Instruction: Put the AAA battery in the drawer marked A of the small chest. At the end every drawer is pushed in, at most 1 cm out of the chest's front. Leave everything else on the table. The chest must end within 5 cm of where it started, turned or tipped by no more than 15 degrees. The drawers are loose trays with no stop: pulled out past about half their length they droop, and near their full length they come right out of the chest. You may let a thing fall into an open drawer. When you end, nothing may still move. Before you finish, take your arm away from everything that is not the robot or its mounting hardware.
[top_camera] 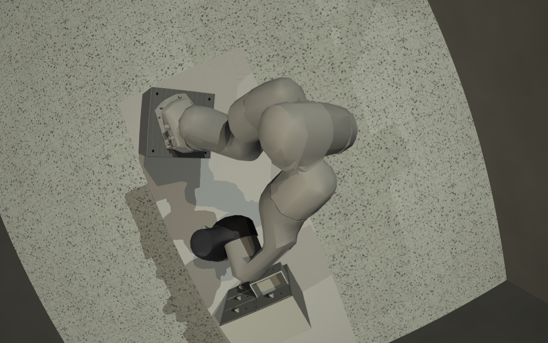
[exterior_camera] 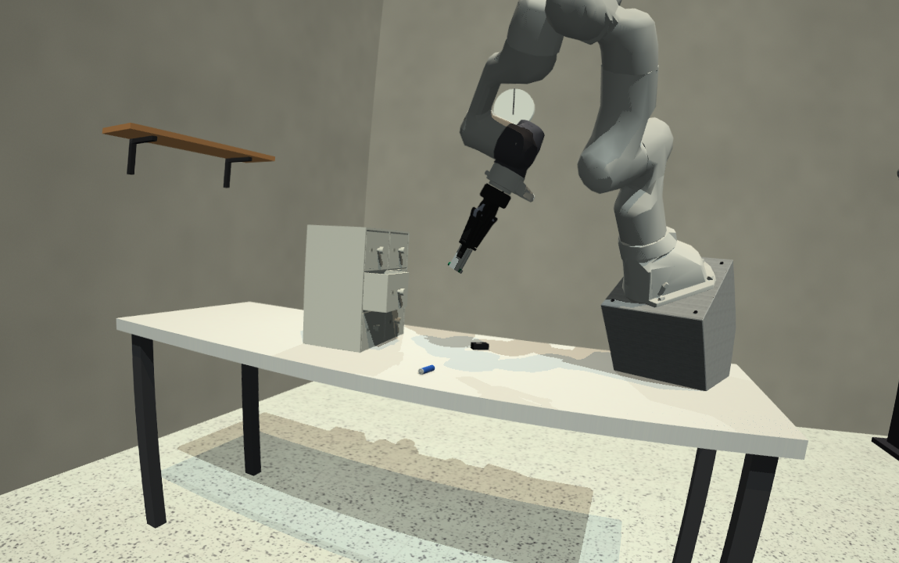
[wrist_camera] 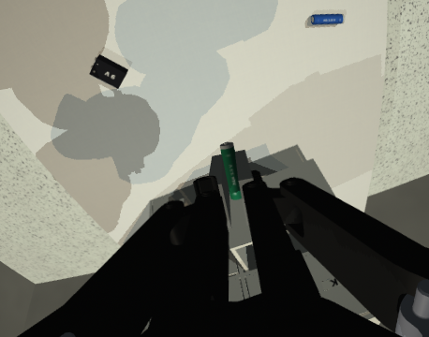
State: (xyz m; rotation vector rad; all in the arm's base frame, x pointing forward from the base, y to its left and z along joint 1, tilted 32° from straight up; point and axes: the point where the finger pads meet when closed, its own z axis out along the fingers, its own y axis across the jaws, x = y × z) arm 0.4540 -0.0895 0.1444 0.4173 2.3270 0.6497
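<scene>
Chest: small grey chest of drawers (exterior_camera: pixel 332 287) stands near the white table's (exterior_camera: pixel 578 413) back edge; one middle drawer (exterior_camera: pixel 382 290) is pulled partly out.
Open room: bare tabletop lies between chest and grey arm pedestal (exterior_camera: pixel 676 342).
Loose items: blue cylindrical battery (exterior_camera: pixel 426 368) at 5 o'clock of the chest; small black block (exterior_camera: pixel 480 344) beyond it.
Arm: arched high, wrist tilted toward the chest.
Gripper: black two-finger gripper (exterior_camera: pixel 462 261) clenched on the slim green AAA battery (wrist_camera: pixel 231 171), aloft at 3 o'clock of the drawers.
</scene>
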